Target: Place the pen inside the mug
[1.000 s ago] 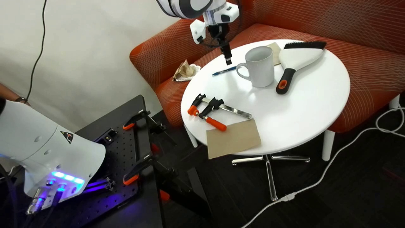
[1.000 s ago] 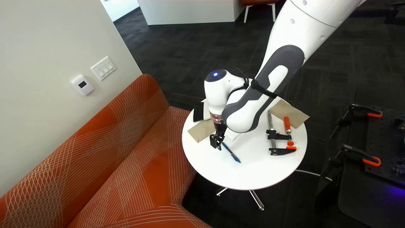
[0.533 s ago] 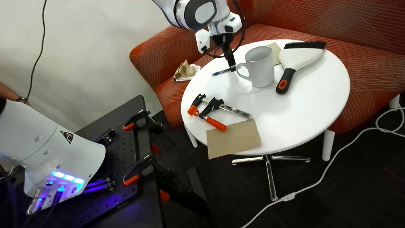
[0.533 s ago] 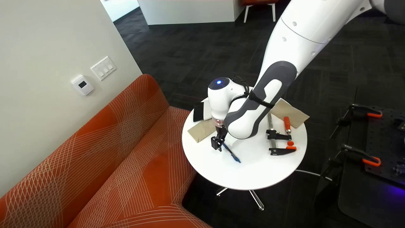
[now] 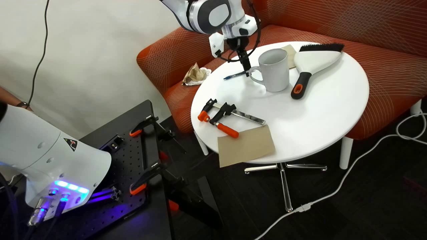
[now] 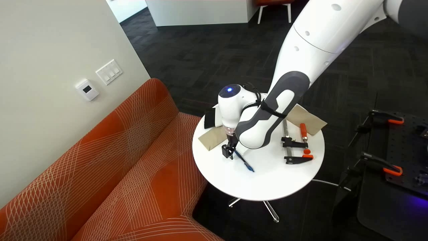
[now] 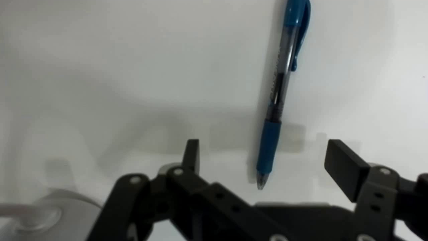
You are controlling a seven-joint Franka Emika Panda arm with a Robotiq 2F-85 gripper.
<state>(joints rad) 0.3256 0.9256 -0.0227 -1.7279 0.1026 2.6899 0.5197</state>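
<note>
Gripper (image 7: 263,156): you have its two fingers spread wide apart, low over the round white table (image 5: 310,126).
Blue pen (image 7: 281,90): lies on the table within the gap between your fingers, as framed in the wrist view, clear of both; its writing tip points toward the gripper's body, its clip end away.
White ceramic mug (image 5: 277,76): stands upright just beside your gripper; in an exterior view your fingertips appear behind its handle, where contact cannot be judged.
Bar clamp (image 5: 228,109): rests on the robot-base side of your gripper, well apart.
Brown sheet (image 5: 247,148): lies beyond the clamp from your gripper, overhanging the table edge.
Black-bristled brush (image 5: 315,62): lies past the mug from your gripper.
</note>
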